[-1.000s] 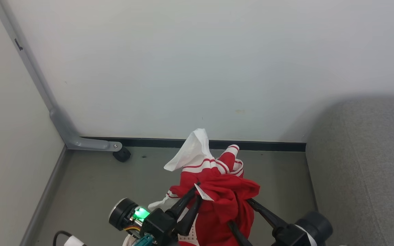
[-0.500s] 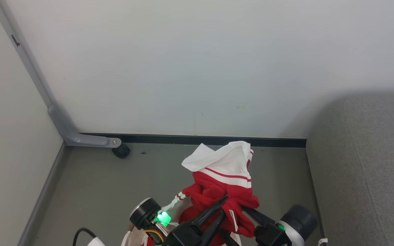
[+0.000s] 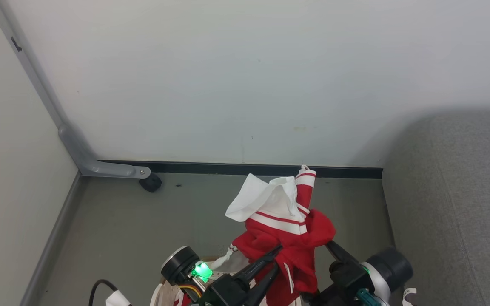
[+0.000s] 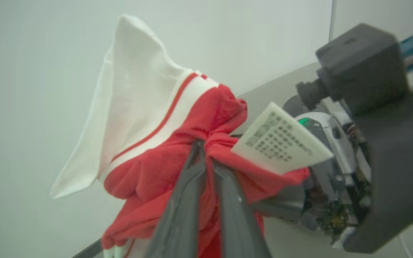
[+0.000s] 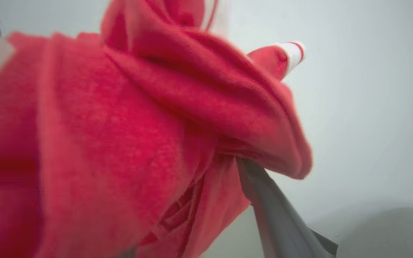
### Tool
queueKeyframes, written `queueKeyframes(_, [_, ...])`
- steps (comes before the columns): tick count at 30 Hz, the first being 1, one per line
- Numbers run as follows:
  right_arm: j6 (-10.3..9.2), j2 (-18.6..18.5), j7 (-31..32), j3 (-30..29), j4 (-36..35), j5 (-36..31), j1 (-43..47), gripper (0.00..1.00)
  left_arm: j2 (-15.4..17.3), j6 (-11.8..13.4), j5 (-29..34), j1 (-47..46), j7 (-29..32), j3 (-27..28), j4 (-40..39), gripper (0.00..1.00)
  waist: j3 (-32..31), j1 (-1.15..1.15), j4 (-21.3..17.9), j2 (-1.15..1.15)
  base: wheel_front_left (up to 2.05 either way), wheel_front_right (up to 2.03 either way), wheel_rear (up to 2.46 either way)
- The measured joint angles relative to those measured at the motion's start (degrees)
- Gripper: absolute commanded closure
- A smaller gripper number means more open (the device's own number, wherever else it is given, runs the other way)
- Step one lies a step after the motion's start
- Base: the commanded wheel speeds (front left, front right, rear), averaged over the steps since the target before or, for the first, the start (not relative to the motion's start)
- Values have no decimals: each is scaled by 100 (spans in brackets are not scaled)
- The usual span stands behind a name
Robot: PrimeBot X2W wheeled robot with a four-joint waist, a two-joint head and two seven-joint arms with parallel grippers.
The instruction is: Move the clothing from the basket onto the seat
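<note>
**Q:** Which surfaces are largest?
**A:** A pale wall [image 3: 245, 76] at the back, the grey-green seat [image 3: 449, 204] at the right, and a grey floor [image 3: 143, 221] below the wall.

**Q:** Where is the clothing?
**A:** The clothing [image 3: 287, 229], red with white striped panels, hangs bunched above the floor. It is left of the seat and not touching it.

**Q:** What supports it?
**A:** The left gripper [image 3: 277, 255] is pinched narrow on a red fold, its fingers [image 4: 188, 200] nearly together. The right gripper [image 3: 317, 263] stands spread wide with the cloth draped across it. One finger [image 5: 267, 208] shows bare; the other lies beneath fabric.

**Q:** What are the smaller details?
**A:** A white printed label [image 4: 281, 143] projects from the red fold beside the left fingertips. A black caster [image 3: 150, 183] sits at the wall's base, well apart from the clothing.
</note>
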Motion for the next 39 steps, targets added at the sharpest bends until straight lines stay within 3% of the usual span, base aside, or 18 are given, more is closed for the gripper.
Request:
queueKeyframes(7, [-303,18,0,-122,-15,33,2,0,3,-1,-174,-13,0,-130,5,100,21,0,39,0,0,0,0])
queueKeyframes(13, [-367,37,0,-45,10,34,-11,0,10,0,-281,-38,0,-253,27,100,20,0,81,0,0,0,0])
queueKeyframes(15, [-367,48,-1,-27,10,73,-12,100,10,0,-291,-45,0,-293,32,100,17,0,94,0,0,0,0])
queueKeyframes(34, [-495,90,1,-365,-542,543,138,100,7,-41,-436,-105,-1,-111,69,100,28,0,150,0,0,0,0])
queueKeyframes(35, [-499,93,1,-394,-589,565,145,100,1,-41,-459,-105,-1,-91,73,94,29,0,149,0,0,0,0])
queueKeyframes(36, [-519,98,0,-422,-630,578,152,100,-10,-40,-495,-105,-1,-65,73,0,29,0,149,0,0,0,0])
queueKeyframes(39, [-570,103,0,-520,-746,579,210,100,-24,-36,-543,-105,-1,-7,74,0,32,0,144,0,0,0,0])
